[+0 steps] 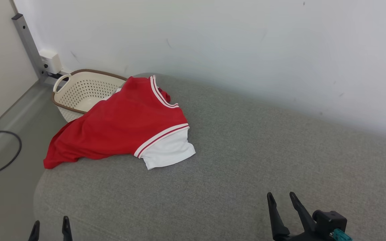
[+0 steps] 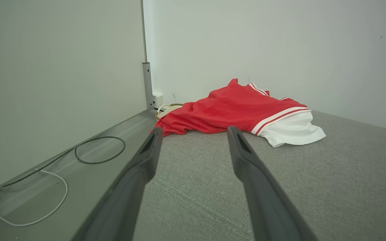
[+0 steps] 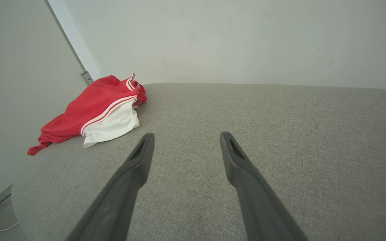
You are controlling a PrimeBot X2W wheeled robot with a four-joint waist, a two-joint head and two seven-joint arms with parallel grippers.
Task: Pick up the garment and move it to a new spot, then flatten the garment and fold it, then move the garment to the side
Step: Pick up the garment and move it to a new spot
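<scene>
The garment point(image 1: 122, 125) is a red shirt with white striped trim and a white sleeve, lying crumpled at the far left of the grey cushioned surface point(image 1: 246, 150), partly draped over a basket. It also lies ahead in the left wrist view point(image 2: 233, 112) and far left in the right wrist view point(image 3: 92, 113). My left gripper point(image 1: 50, 223) is open at the lower left, well short of the garment, with nothing between its fingers point(image 2: 146, 157). My right gripper point(image 1: 281, 195) is open at the lower right, over bare surface, its fingers point(image 3: 142, 154) apart.
A cream perforated basket point(image 1: 79, 90) with a brown rim stands behind the garment at the surface's left end. Dark cable point(image 1: 10, 154) and a white cable point(image 2: 52, 204) lie on the floor at left. Walls close the back and left.
</scene>
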